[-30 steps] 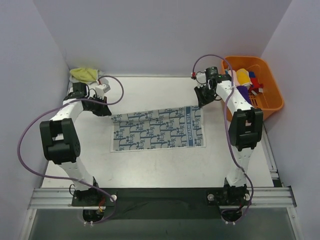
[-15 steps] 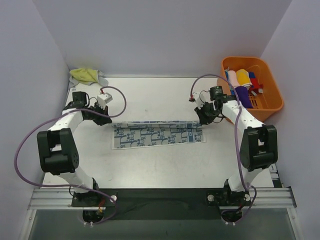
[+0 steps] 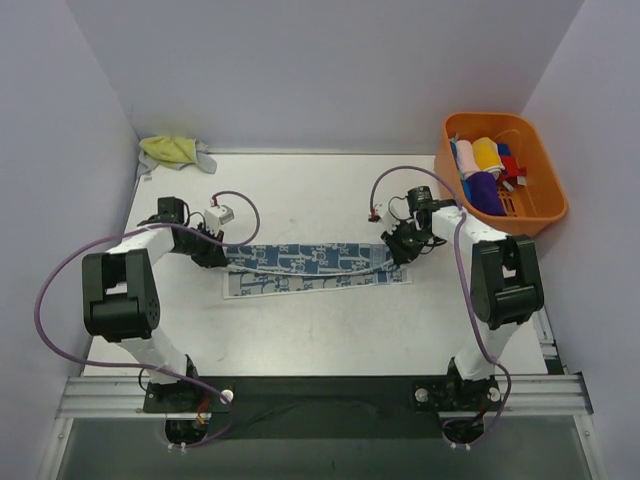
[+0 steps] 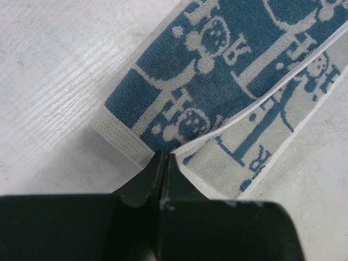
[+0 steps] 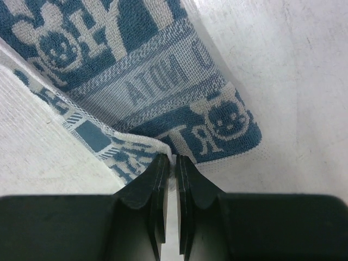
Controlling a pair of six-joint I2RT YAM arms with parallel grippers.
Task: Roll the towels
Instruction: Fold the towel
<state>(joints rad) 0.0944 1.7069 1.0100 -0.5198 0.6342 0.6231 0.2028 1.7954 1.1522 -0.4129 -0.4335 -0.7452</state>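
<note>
The blue-and-white patterned towel (image 3: 315, 268) lies half-folded lengthwise mid-tabletop. The left gripper (image 3: 213, 257) pinches its lifted hem at one end, and the right gripper (image 3: 393, 252) pinches the other end.

Blue-white towel (image 3: 300, 260) half-folded lengthwise; yellow towel (image 3: 168, 150) crumpled far-left.

There are two towels outside the basket, one blue-and-white towel (image 3: 310, 266) and one yellow-green towel (image 3: 170, 150), and one orange basket (image 3: 497, 117).
</note>
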